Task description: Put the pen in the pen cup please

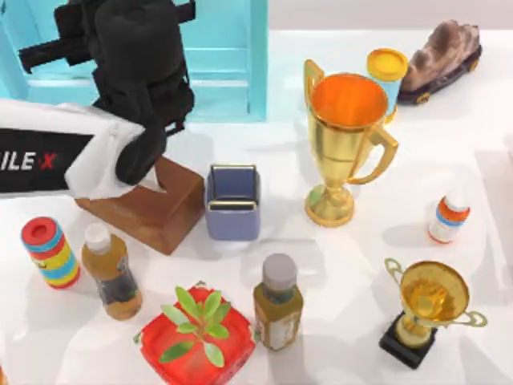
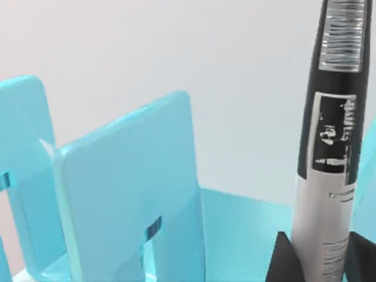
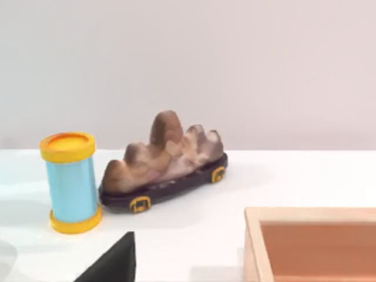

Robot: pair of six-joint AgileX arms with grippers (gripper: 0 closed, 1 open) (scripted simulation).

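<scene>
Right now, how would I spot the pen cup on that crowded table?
Find the big gold trophy near the table's middle. Just left of it, beside a brown wooden block, stands the pen cup: the one periwinkle-blue, square-sided holder, gold-rimmed with a divider inside.

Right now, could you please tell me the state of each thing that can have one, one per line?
Pen: upright, held between the left jaws, above the blue rack.
Pen cup: upright, open, no pen inside.
Left gripper: shut on the pen.
Two juice bottles: upright, capped.
Big trophy: upright.
Small trophy: upright.
Blue cylinder: upright.
</scene>
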